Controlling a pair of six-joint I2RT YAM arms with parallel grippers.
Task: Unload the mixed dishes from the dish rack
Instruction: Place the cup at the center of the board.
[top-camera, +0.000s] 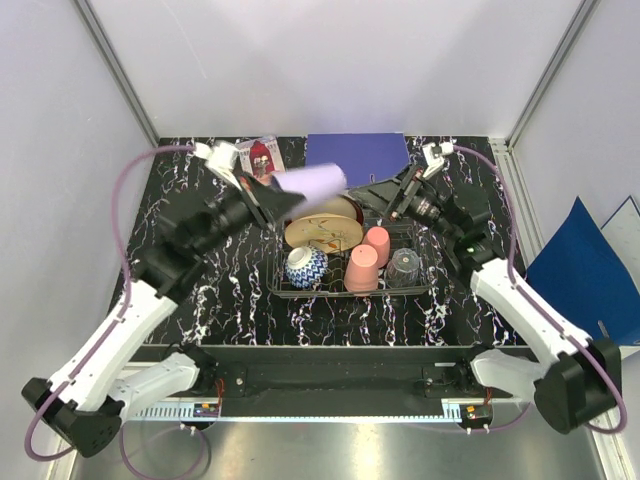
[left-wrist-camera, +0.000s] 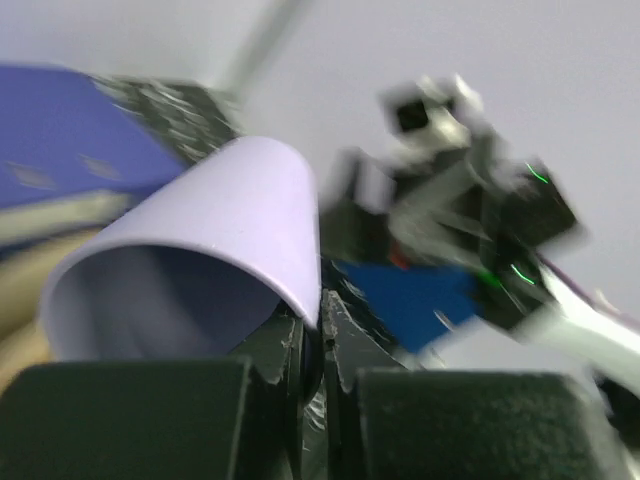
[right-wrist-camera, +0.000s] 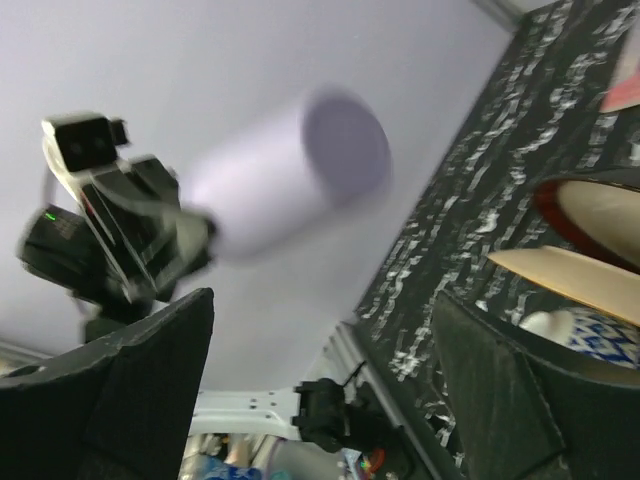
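While the left fingers (left-wrist-camera: 312, 362) hold the lilac cup (left-wrist-camera: 220, 230) sideways above the dish rack (top-camera: 350, 293), the right fingers (top-camera: 400, 198) hover spread.

The lilac cup (top-camera: 318, 184) hangs near the right gripper (top-camera: 392, 200). The table (top-camera: 235, 305) left of the dish rack (top-camera: 340, 294) has room.

Lilac cup (top-camera: 318, 185), blue-white patterned bowl (top-camera: 306, 267), pink cups (top-camera: 362, 268)

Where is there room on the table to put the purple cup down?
Bare table runs along the front, between the dish rack and the near edge, and left of the rack. The back is crowded by the card and blue binder.
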